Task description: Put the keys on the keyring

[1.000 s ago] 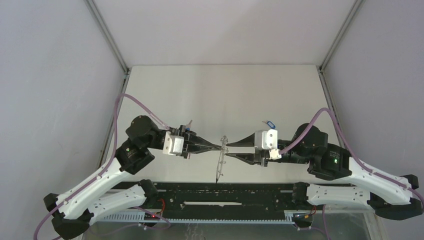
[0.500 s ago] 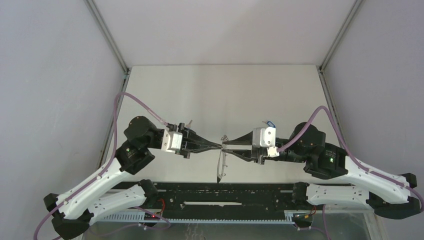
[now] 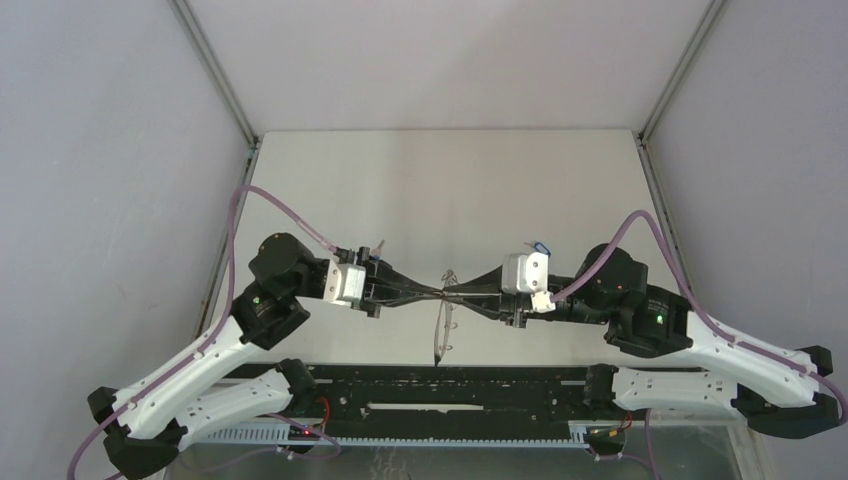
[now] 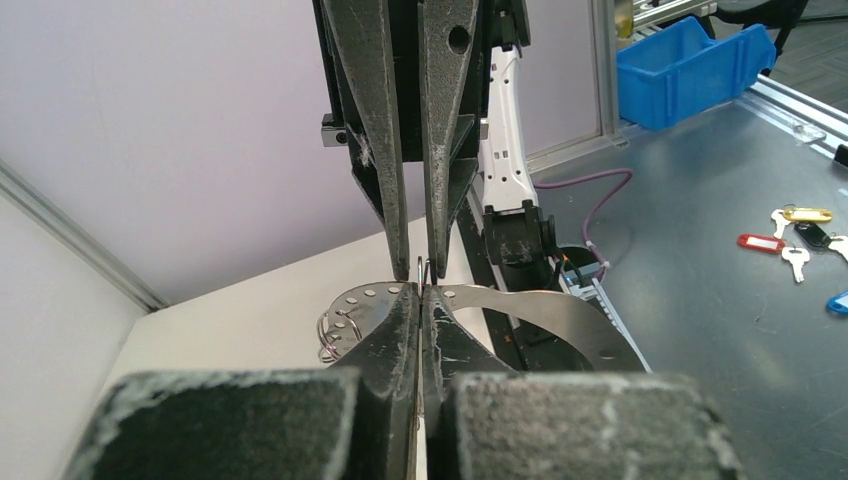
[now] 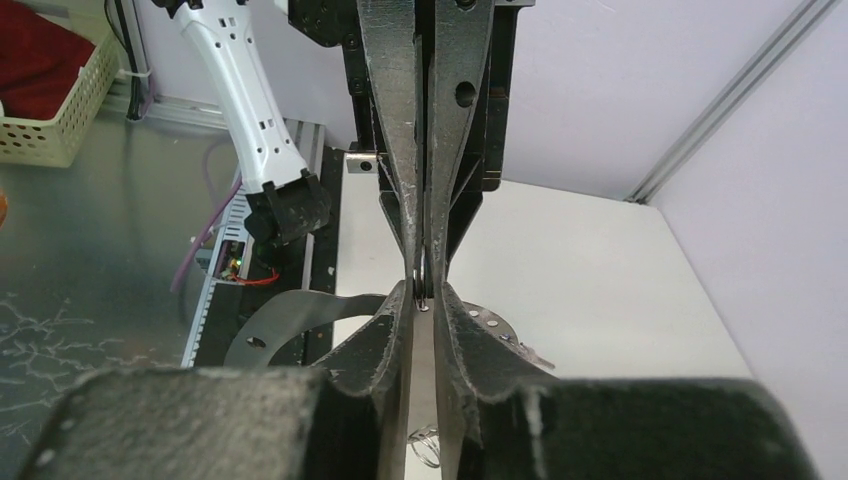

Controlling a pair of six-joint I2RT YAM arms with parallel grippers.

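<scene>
Jaws, left gripper (image 4: pixel 421 291): clamped on keyring (image 4: pixel 540 305) rim
Jaws, right gripper (image 5: pixel 424 293): narrow at keyring, grip unclear
Keyring: flat perforated grey metal

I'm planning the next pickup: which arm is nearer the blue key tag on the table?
Right. The blue key tag lies just beyond the right arm, by its wrist; the left arm is across the keyring from it, farther off.
</scene>
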